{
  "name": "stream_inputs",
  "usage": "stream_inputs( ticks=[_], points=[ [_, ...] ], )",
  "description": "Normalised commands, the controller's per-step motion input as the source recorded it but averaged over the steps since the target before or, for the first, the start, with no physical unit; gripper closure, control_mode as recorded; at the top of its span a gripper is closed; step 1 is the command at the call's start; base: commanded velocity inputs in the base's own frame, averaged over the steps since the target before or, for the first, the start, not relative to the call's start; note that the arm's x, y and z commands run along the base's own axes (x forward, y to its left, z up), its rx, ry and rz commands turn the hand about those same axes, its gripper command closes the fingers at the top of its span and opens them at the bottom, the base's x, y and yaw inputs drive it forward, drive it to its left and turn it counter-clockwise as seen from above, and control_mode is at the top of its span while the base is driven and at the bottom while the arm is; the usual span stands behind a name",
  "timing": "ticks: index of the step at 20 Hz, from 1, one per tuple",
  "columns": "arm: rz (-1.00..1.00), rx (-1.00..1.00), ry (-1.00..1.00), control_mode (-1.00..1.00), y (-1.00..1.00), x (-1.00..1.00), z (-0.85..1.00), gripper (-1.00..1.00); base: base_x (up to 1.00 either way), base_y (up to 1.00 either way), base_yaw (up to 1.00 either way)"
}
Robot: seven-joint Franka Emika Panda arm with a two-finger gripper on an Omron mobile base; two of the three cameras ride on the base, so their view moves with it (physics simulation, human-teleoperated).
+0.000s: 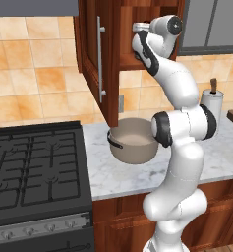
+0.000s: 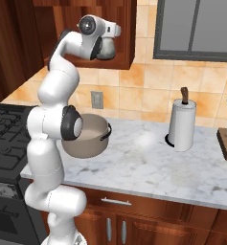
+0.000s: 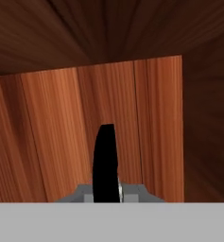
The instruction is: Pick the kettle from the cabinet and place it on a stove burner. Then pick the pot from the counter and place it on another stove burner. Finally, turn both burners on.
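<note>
The marble surface (image 1: 206, 162) carried the pot (image 1: 133, 141) near the range (image 1: 37, 172) and a paper-towel roll (image 2: 182, 125) by the tiled wall. The cabinet (image 1: 96, 54) stood open, arm reaching inside. The jaws were nearly closed on a thin black arched handle (image 3: 105, 163) (apparently the kettle (image 2: 105, 49), dimly seen there).

The robot's hand blocked most of the small silvery kettle (image 2: 107, 49) inside the reddish-brown wooden wall cabinet (image 1: 91, 59), near the right base view's top. The arm covered one side of the wide taupe-grey pot (image 1: 132, 142). The black gas range (image 1: 37, 172) ran off the left edge.
</note>
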Motion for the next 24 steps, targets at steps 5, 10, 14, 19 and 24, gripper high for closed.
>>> stream_inputs(
  ticks=[5,10,14,19,24],
  points=[
    [0.0,0.0,-0.05,-1.0,0.0,-0.24,0.0,1.0,0.0,0.0,0.0],
    [0.0,0.0,-0.04,-1.0,0.0,-0.31,0.0,1.0,0.0,0.0,0.0],
    [0.0,0.0,-0.03,-1.0,0.0,-0.3,0.0,1.0,0.0,0.0,0.0],
    [0.0,0.0,-0.03,-1.0,0.0,-0.33,0.0,1.0,0.0,0.0,0.0],
    [0.0,0.03,-0.01,-1.0,0.0,-0.34,0.02,1.0,0.0,0.0,0.0]
  ],
)
